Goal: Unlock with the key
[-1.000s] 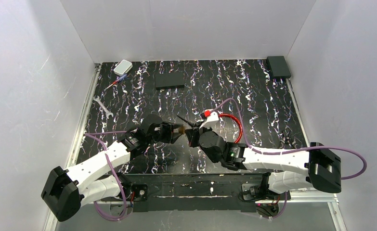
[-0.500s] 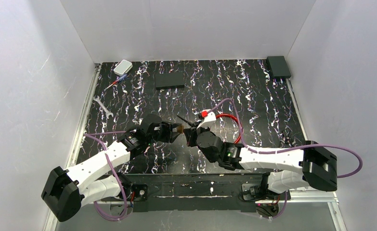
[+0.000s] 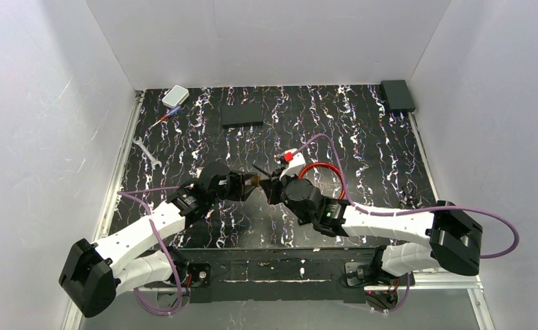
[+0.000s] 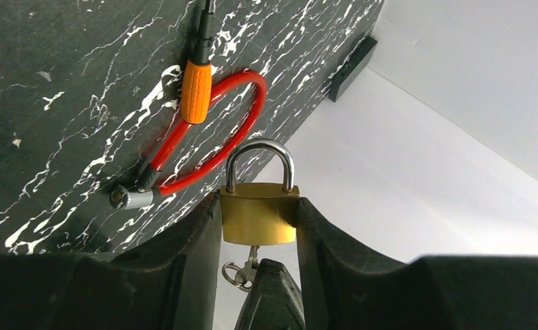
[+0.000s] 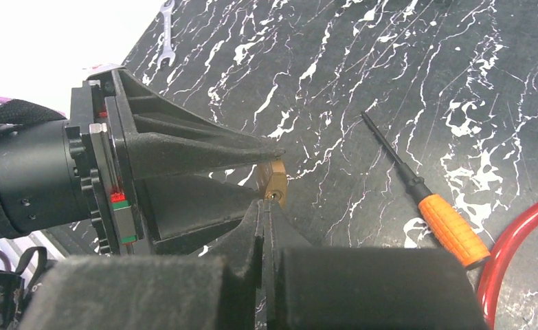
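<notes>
My left gripper (image 4: 259, 210) is shut on a small brass padlock (image 4: 259, 213) and holds it above the table, shackle closed. A small silver key (image 4: 252, 265) with a ring sticks in the padlock's underside. My right gripper (image 5: 264, 206) is shut, its tips pinching that key; the key itself is hidden in the right wrist view, where the padlock (image 5: 274, 180) sits just past the tips. In the top view the two grippers, left (image 3: 247, 184) and right (image 3: 269, 187), meet mid-table. An orange-handled tool with a black rod (image 5: 451, 228) lies on the table, touched by neither gripper.
A red cable loop (image 3: 329, 173) lies beside the right wrist, next to the orange tool (image 4: 197, 89). A silver wrench (image 3: 146, 152) lies at the left. A black box (image 3: 242, 115), a white box (image 3: 175, 95) and a black block (image 3: 398, 95) stand at the back.
My right wrist has shifted slightly back and left, closing on the padlock. The left arm and the padlock have hardly moved.
</notes>
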Available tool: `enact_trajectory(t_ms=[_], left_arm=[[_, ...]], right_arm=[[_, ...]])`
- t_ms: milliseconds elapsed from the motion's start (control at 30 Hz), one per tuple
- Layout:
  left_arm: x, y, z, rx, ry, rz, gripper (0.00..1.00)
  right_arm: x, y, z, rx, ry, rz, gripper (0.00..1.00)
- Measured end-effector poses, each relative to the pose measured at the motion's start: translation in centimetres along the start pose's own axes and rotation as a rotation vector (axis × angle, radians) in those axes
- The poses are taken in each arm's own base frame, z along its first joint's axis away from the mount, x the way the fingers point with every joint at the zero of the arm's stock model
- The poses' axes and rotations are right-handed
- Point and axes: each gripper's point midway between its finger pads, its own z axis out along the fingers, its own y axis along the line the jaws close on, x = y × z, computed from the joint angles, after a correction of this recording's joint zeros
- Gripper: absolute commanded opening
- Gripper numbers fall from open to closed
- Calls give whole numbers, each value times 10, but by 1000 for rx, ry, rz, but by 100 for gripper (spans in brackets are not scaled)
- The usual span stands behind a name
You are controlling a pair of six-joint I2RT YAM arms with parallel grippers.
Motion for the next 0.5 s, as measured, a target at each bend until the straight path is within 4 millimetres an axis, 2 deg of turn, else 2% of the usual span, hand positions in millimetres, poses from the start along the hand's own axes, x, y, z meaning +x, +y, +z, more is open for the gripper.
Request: enact_trajectory(t_ms=[200,367,500], left_arm=[[-1,-4,0,16,-4,-2,0],[0,-4,0,16,-3,-1,0],[9,-6,-2,24,45,2,0]], right_arm=[[-4,-3,2,-13,3,55,1],[-2,-10,3,43,17,170,1],[-7,-15,5,91,15,253,1]])
